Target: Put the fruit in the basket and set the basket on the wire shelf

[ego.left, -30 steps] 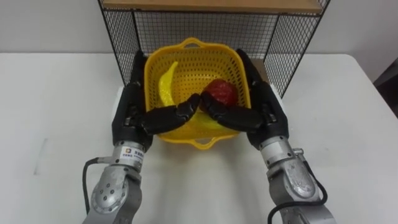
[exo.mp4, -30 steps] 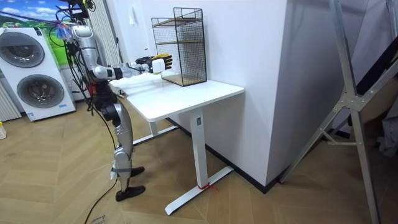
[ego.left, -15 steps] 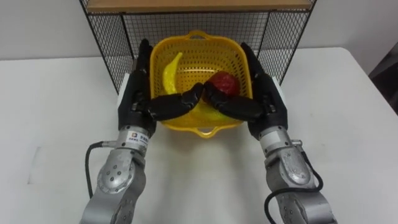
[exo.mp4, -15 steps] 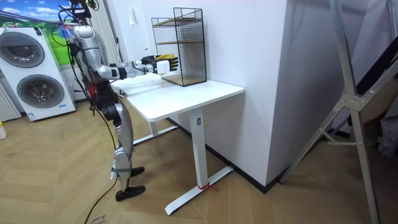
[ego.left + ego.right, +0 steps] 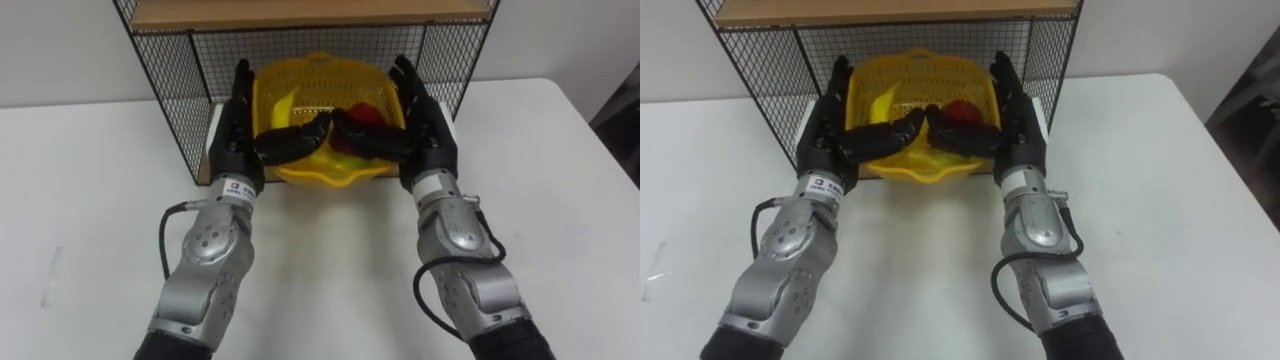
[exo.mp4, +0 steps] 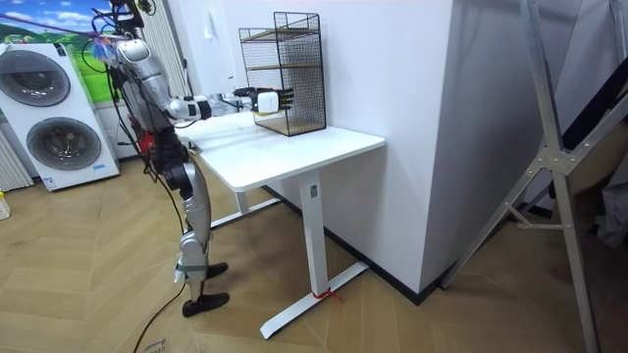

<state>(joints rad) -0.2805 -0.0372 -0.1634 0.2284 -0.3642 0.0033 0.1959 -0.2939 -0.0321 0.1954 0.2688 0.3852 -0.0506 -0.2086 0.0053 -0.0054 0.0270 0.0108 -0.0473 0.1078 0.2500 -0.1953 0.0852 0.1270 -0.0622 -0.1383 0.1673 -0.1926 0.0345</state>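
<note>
White surface is seen carrying the wire shelf (image 5: 165, 90), with the yellow basket (image 5: 318, 172) lying partly inside its lower bay, banana (image 5: 283, 105) and red fruit (image 5: 362, 113) within. It is clamped between the left hand (image 5: 240, 140) and the right hand (image 5: 428, 140), with their fingers laid straight along its sides and thumbs hooked over the near rim. Fingers could be snagged on the side mesh, or the basket tipped if released overhanging.
</note>
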